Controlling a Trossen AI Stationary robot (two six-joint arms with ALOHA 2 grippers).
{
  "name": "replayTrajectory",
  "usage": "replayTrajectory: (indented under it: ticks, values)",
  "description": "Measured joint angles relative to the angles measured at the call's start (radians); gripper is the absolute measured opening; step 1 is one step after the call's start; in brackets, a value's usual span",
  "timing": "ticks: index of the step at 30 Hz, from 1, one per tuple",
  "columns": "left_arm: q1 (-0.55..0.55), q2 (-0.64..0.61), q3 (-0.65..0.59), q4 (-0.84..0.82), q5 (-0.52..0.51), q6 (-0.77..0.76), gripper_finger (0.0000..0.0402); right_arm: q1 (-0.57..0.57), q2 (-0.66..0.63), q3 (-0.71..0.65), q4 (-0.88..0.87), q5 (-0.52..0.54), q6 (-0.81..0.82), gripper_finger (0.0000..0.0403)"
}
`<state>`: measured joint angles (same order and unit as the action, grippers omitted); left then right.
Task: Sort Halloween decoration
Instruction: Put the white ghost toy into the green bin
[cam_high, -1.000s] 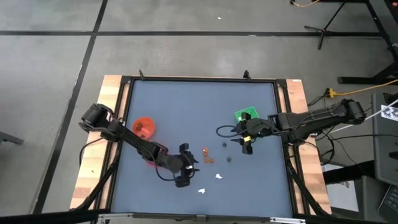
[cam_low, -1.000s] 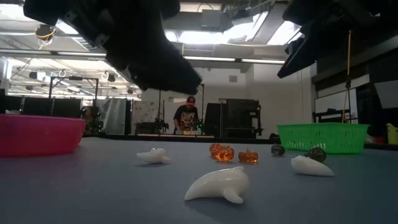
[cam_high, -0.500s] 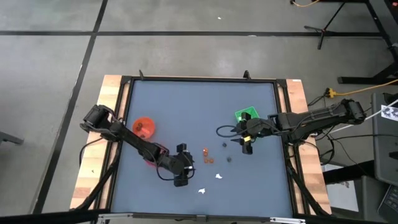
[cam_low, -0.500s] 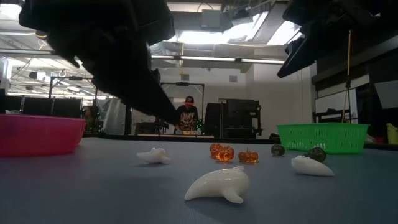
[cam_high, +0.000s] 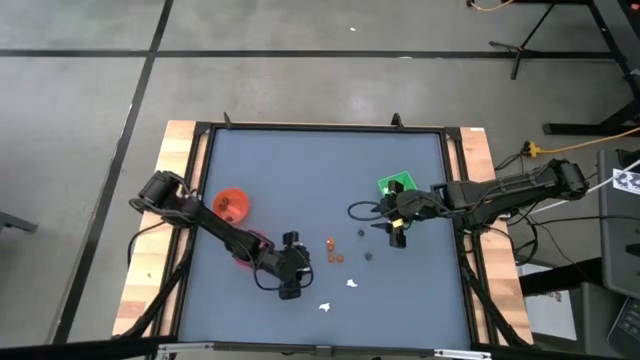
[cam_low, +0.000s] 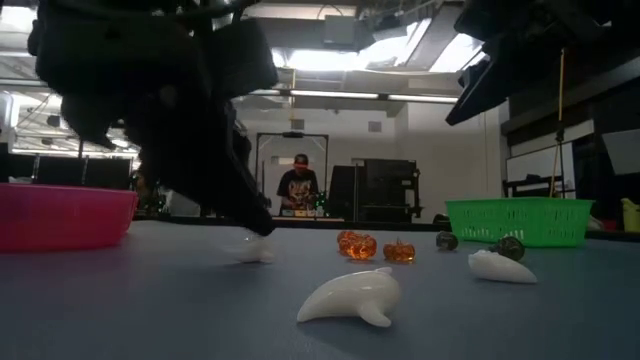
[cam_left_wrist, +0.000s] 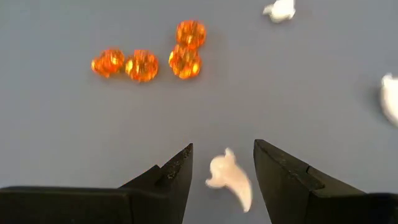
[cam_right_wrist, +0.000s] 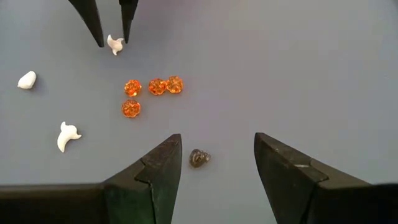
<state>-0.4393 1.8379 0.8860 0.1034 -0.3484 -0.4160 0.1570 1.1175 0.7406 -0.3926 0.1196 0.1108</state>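
Observation:
The Halloween decoration lies loose on the blue table: orange pieces (cam_left_wrist: 142, 65), white pieces (cam_low: 350, 297) and dark roundish pieces (cam_right_wrist: 199, 157). My left gripper (cam_left_wrist: 224, 146) is open and low over the table, pointing slantwise down. One finger stands on either side of a small white piece (cam_left_wrist: 229, 180), which lies flat on the table with a gap showing on both sides. In the right wrist view this gripper (cam_right_wrist: 112, 34) has its tips at that piece (cam_right_wrist: 114, 45). My right gripper (cam_right_wrist: 217, 140) hangs open above a dark piece, well clear of it.
An orange bowl (cam_high: 232, 204) and a pink bowl (cam_low: 60, 215) stand at the left, the pink one partly under my left arm. A green tray (cam_high: 396, 185) stands at the right by my right gripper. A person (cam_low: 300, 185) stands in the room beyond.
My left gripper has come down toward the table and tipped more steeply, so its open fingers now straddle the small white piece. The pieces have not moved.

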Motion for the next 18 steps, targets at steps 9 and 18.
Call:
replayTrajectory:
  ticks: [9, 18]
  values:
    - [0.000, 0.019, 0.000, -0.009, 0.022, 0.000, 0.0155, 0.000, 0.000, 0.000, -0.001, 0.000, 0.000, 0.0199]
    - [0.000, 0.062, 0.003, 0.006, 0.040, -0.001, 0.0155, 0.000, 0.000, 0.000, -0.001, 0.000, -0.001, 0.0199]
